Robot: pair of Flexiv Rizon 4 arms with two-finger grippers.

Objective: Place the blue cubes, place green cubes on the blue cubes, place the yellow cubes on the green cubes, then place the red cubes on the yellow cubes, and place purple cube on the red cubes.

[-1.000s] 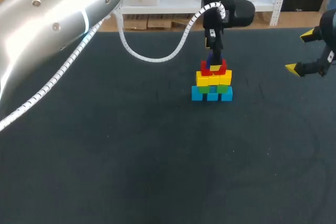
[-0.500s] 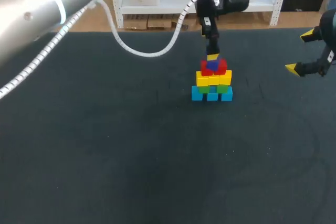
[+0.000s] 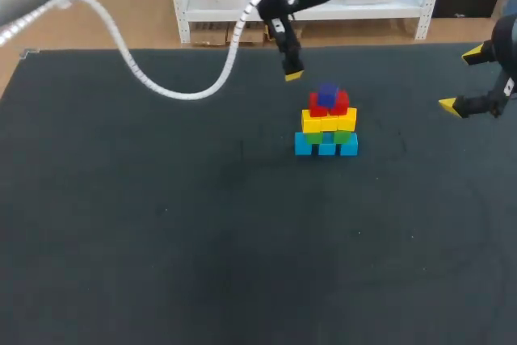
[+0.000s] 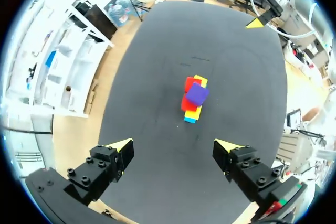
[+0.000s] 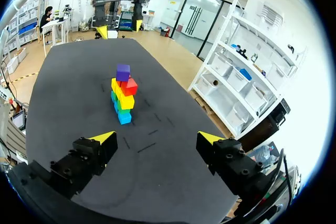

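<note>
A cube pyramid stands on the mat right of middle. Blue cubes [image 3: 325,146] form the base, with green cubes [image 3: 327,136], yellow cubes [image 3: 329,121] and red cubes [image 3: 329,107] above. A purple cube [image 3: 327,94] caps it. My left gripper [image 3: 292,73] hangs open and holds nothing, up and to the left of the stack. From its wrist, the left gripper [image 4: 175,145] looks down on the purple cube [image 4: 198,94]. My right gripper [image 3: 462,80] stays open and holds nothing near the right edge. Ahead of the right gripper [image 5: 156,138] the purple cube [image 5: 123,72] tops the stack.
The black table mat [image 3: 202,224] spreads wide to the left of the stack and in front of it. Its far edge [image 3: 161,48] runs just behind the left gripper.
My left gripper has risen off the purple cube and drawn back to the left, leaving the cube on the red ones. The right arm has not moved.
</note>
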